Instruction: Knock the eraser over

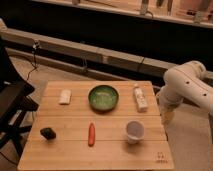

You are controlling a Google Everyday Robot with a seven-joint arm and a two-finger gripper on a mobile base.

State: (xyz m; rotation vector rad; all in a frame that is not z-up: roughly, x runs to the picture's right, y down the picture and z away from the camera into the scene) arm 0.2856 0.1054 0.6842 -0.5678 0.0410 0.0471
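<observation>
I am at the approach step. The gripper (167, 115) hangs just off the table's (100, 152) edge, and I cannot tell whether it is wide or narrow. What I take to be the eraser (65, 96), a pale block, sits near the opposite edge, past the green bowl (103, 97). Next I need a long reach across and a sideways nudge.

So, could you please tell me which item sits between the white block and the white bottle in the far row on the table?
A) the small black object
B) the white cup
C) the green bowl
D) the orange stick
C: the green bowl lies in the far row with the white block on one side and the white bottle on the other. The claw hangs just off the right edge of the table.
</observation>
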